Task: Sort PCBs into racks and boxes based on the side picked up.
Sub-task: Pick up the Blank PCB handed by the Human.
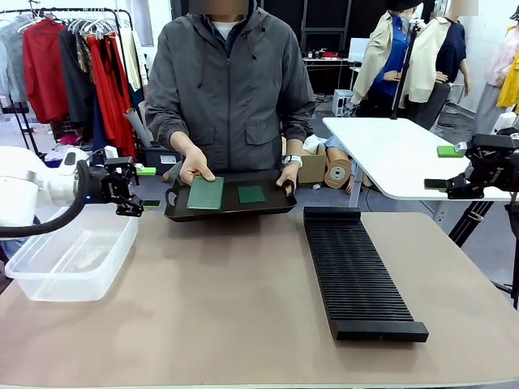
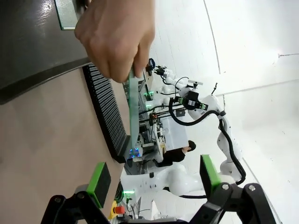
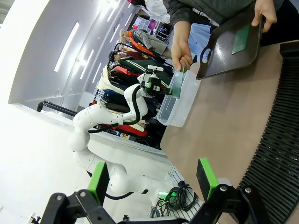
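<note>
We see L hand (image 2: 154, 179) w/ fingers apart by clear box (image 1: 49, 271) at worktop's (image 1: 243, 324) left edge; R hand (image 3: 153, 179) apart too. Person's fingers (image 2: 117, 37) pinch larger PCB (image 2: 134, 112) edge-on; smaller PCB (image 1: 251, 194) on tray (image 1: 227, 212), near its middle. Rack (image 1: 357, 275) twd right edge.

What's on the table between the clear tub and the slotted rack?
Nothing: the front view shows bare tabletop between the tub and the rack. The black tray is held farther back.
</note>
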Controlling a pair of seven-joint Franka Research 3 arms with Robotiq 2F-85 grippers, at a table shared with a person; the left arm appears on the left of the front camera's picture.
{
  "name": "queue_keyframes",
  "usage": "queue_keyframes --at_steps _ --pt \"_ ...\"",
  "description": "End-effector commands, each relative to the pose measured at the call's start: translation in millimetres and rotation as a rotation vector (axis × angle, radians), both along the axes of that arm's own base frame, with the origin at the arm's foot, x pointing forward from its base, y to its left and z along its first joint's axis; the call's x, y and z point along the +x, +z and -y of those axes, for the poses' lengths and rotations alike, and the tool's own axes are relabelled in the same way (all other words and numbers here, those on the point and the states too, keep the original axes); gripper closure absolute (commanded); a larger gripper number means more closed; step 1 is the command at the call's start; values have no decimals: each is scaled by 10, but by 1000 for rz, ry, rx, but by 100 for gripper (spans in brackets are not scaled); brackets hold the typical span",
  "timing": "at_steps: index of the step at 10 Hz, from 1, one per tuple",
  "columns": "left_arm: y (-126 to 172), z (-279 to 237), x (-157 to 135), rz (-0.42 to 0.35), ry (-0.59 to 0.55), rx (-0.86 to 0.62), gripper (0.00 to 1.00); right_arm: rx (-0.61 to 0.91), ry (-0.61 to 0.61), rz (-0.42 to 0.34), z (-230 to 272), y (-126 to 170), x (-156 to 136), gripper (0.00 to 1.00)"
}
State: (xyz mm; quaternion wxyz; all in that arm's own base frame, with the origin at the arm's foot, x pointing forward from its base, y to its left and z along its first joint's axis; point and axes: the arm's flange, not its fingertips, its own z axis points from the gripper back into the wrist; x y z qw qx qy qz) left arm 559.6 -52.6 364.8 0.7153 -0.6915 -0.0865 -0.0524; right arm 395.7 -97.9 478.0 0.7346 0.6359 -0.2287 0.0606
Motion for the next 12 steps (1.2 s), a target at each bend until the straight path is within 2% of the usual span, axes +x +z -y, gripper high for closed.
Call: queue_keyframes --at_steps 1,7,11,12 --pt "-54 142 123 54 -2 -19 0 4 5 9 3 16 -9 0" --pt "-230 679 237 70 -97 -34 0 4 5 9 3 16 -9 0" --pt "-363 769 446 79 -46 -18 0 4 5 9 3 16 -9 0" --pt "-404 791 488 81 -47 -29 5 4 5 9 3 16 -9 0"
